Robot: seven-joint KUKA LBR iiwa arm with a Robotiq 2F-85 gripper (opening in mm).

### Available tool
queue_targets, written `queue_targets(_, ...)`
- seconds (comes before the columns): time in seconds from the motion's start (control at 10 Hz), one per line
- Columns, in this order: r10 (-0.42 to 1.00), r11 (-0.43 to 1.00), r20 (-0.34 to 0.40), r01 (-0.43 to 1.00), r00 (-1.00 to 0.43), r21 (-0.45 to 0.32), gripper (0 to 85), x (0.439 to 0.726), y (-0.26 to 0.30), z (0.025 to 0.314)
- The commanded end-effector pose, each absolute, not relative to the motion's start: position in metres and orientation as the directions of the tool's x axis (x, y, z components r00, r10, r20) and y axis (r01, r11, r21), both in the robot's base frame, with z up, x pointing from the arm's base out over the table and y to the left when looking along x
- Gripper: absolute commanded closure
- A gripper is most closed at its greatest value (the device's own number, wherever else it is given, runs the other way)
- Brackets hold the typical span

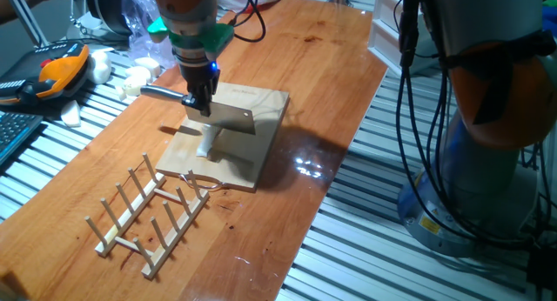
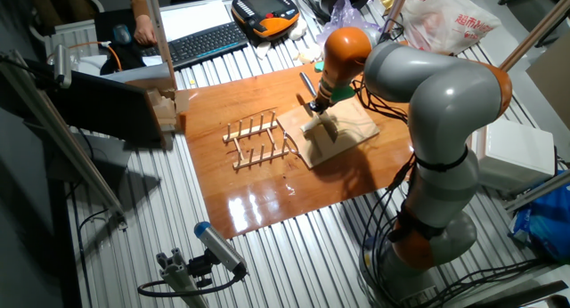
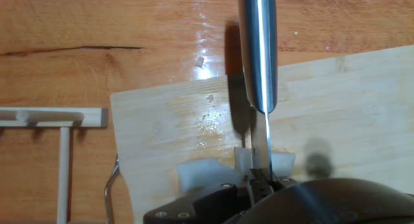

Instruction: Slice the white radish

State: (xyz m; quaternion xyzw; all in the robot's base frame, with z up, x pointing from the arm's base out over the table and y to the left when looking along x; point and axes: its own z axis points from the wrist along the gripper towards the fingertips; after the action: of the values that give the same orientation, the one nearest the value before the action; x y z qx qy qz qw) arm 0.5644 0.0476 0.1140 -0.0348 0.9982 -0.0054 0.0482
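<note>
At the far left of the hand view lies a wooden rack [image 3: 61, 117] of thin dowels, flat on the wooden counter [image 3: 97, 30]. Right of it begins the pale cutting board [image 3: 162, 127], which fills the lower middle and right of that frame. On the board, at lower centre, sits the white radish [image 3: 202, 173]: a small creamy chunk, with a second pale piece [image 3: 283, 162] showing just right of the blade, so the cut looks under way or partly made.

The knife [image 3: 259, 49] runs down the middle of the hand view, its steel handle above and the thin blade edge-on, meeting the radish. In the first fixed view the claw [image 1: 200, 99] is closed on the knife's top edge just past the handle at upper centre, the broad blade [image 1: 231, 118] hanging over the radish [image 1: 207, 144] at the board's middle.

As for handling, the radish is probably light and crisp: firm enough to cut cleanly, yet likely wet and slippery on its cut faces. Being so small and held by nothing, it could roll or skid aside under a slanted press, or stick to the blade when it lifts. The thing to grip is the knife, not the radish; a straight downward push across the chunk's short width seems safest. Small pale crumbs [image 3: 208, 125] lie on the board above the radish.
</note>
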Motion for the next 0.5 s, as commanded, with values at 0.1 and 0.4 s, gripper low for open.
queue_targets(0.1, -0.072, 0.997, -0.098, -0.071, -0.993, -0.013, 85.0, 0.5647, 0.0470, 0.1122)
queue_targets(0.4, -0.072, 0.997, -0.097, -0.071, -0.993, -0.017, 85.0, 0.5644, 0.0456, 0.1151)
